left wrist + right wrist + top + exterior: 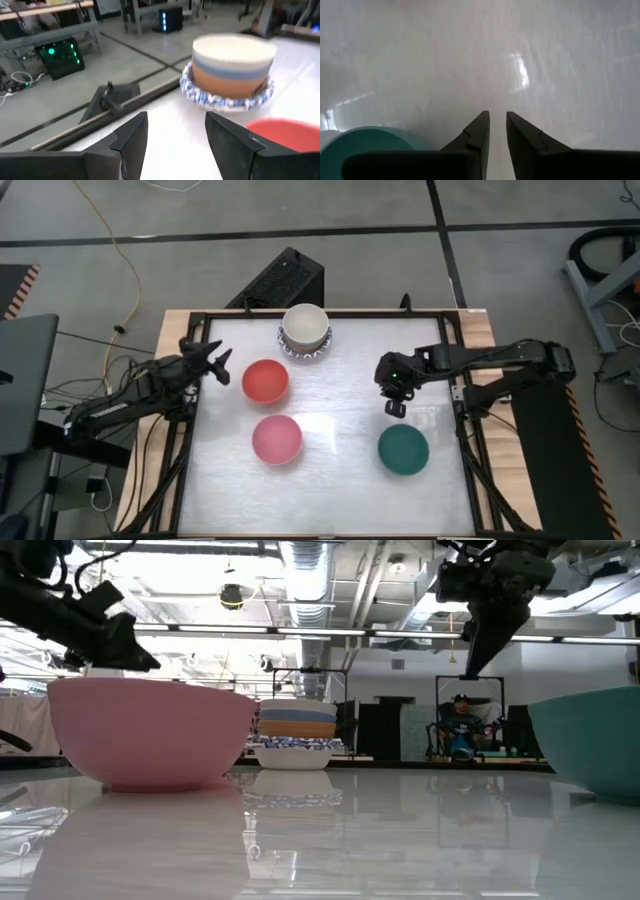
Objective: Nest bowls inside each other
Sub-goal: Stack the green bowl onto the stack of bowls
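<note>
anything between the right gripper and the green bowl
No. In the high view the right gripper hangs just beyond the green bowl, with only bare white table between them. The right wrist view shows the same.

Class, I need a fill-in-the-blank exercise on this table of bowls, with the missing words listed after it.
1. The top bowl of the stack is ____.
2. The right gripper hangs above the table beside the dark ____ bowl.
3. The pink bowl sits beside the ____ bowl.
4. The left gripper holds ____.

Missing words: cream; green; red; nothing
</note>
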Robot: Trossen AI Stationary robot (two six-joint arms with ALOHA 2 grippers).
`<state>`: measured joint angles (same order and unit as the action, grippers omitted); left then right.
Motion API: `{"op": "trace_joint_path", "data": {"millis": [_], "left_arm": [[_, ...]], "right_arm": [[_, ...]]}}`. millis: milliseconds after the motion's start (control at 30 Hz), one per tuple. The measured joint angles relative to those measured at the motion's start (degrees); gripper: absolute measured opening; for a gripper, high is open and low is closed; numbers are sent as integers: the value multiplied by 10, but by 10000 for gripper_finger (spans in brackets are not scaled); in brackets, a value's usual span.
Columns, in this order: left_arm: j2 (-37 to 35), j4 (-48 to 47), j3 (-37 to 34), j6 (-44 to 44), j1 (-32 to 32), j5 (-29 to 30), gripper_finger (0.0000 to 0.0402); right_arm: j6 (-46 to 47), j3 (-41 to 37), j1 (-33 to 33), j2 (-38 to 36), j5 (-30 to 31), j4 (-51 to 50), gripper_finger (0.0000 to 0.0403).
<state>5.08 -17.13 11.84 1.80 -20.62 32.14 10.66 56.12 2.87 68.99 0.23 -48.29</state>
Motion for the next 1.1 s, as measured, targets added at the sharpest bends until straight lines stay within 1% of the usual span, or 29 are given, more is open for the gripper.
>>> {"op": "trace_joint_path", "data": {"millis": [233, 333, 567, 800, 900, 1100], "left_arm": [[0, -94, 0, -1, 0, -1, 190], [0, -85, 0, -1, 0, -1, 190], [0, -87, 0, -1, 0, -1, 190], [0, -87, 0, -1, 0, -1, 190], [0, -87, 0, -1, 0, -1, 190], [0, -87, 0, -1, 0, 0, 190]], "right_arm": [[19, 0, -16, 0, 0, -3, 87], [20, 0, -27, 0, -1, -1, 87], [54, 0, -54, 0, -4, -5, 87], [111, 0, -83, 0, -5, -11, 87], [151, 0, -89, 0, -4, -30, 87], [244, 0, -89, 0, -4, -106, 87]]}}
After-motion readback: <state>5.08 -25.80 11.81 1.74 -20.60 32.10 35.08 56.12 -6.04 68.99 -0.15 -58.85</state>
